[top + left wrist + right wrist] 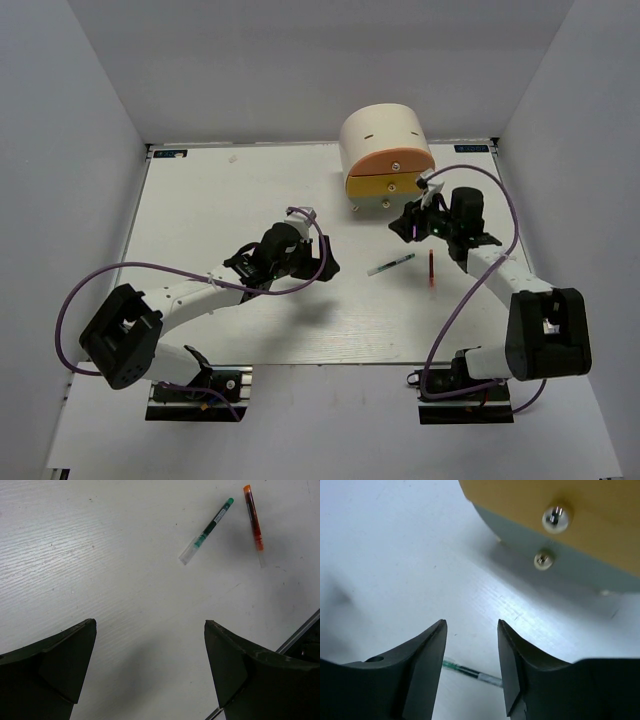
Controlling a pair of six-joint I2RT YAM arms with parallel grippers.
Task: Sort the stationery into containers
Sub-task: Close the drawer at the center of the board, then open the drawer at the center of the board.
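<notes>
Standing parted to a moderate gap with nothing between them, the fingers (430,650) of the right gripper (471,625) are held just in front of the desk unit (383,135), close to a drawer knob (556,519). Spread wide and empty, the left gripper (150,625) is held above the table (230,200), well apart from the desk unit and off to its front left. The thin green pen (391,264) and the thin red pen (431,270) are laid on the table in front of the desk unit, near each other but not touching, gripped by neither arm.
</notes>
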